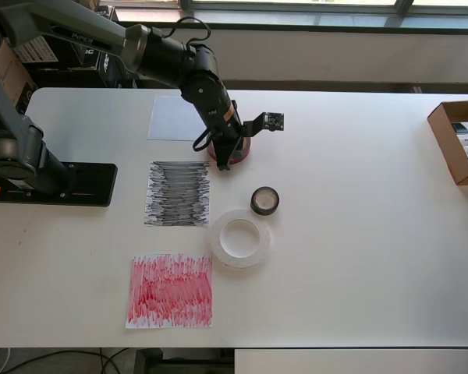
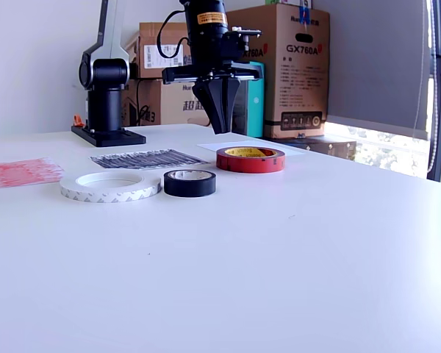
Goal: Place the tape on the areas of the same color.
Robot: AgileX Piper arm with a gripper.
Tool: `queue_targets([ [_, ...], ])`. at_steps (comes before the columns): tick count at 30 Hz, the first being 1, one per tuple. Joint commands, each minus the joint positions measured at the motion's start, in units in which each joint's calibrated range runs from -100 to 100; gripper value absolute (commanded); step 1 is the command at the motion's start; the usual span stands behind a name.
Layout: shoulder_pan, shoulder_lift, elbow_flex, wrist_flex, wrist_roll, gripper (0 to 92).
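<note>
The dark red tape roll (image 1: 235,151) (image 2: 251,159) with a yellowish core lies flat on the table just off the plain white sheet (image 1: 174,118) (image 2: 214,146). My gripper (image 1: 225,162) (image 2: 222,129) points straight down at the roll's edge, on the side toward the sheets, a little above the table. Its fingers are together and hold nothing. The small black roll (image 1: 264,200) (image 2: 189,182) and the larger white roll (image 1: 240,241) (image 2: 110,185) lie beside the black scribbled sheet (image 1: 178,193) (image 2: 146,158). The red scribbled sheet (image 1: 170,290) (image 2: 20,171) lies bare.
The arm's black base (image 1: 58,184) (image 2: 106,134) stands at the overhead view's left. An open cardboard box (image 1: 459,142) sits at that view's right table edge. Cardboard boxes (image 2: 290,70) stand behind the table in the exterior view.
</note>
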Motion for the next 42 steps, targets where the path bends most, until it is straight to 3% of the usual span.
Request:
queue_targets([
  [1, 0.1, -0.4, 0.4, 0.0, -3.7, 14.5],
  [9, 2.3, 0.5, 0.9, 0.1, -7.6, 27.4],
  [19, 2.0, 4.1, 0.9, 0.0, -9.4, 52.6],
  [42, 1.6, 7.3, 0.9, 0.0, -9.2, 52.7],
])
